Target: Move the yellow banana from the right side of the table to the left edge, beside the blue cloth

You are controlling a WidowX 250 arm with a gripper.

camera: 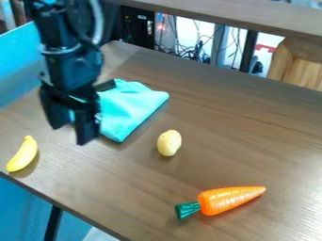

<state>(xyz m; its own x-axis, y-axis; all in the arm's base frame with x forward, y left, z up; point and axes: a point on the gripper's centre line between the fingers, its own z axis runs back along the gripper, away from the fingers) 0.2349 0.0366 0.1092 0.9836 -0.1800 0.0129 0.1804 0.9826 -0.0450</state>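
Turquoise is the cloth (135,106) that I see in the upper left of the frame, lying loosely folded on the brown wooden table (132,193). My black gripper (71,132) hangs down at the left side of this cloth and covers a part of it from my sight. Its fingers (87,131) are spread, with a gap between them, and I see nothing grasped there; whether they touch the cloth, I cannot tell. To the lower right of the cloth, near the middle of the frame, lies a pale yellow potato (169,143). A yellow banana (22,154) lies at the left, near the table's edge. In the lower right there is an orange carrot (229,198), its green top pointing to the left.
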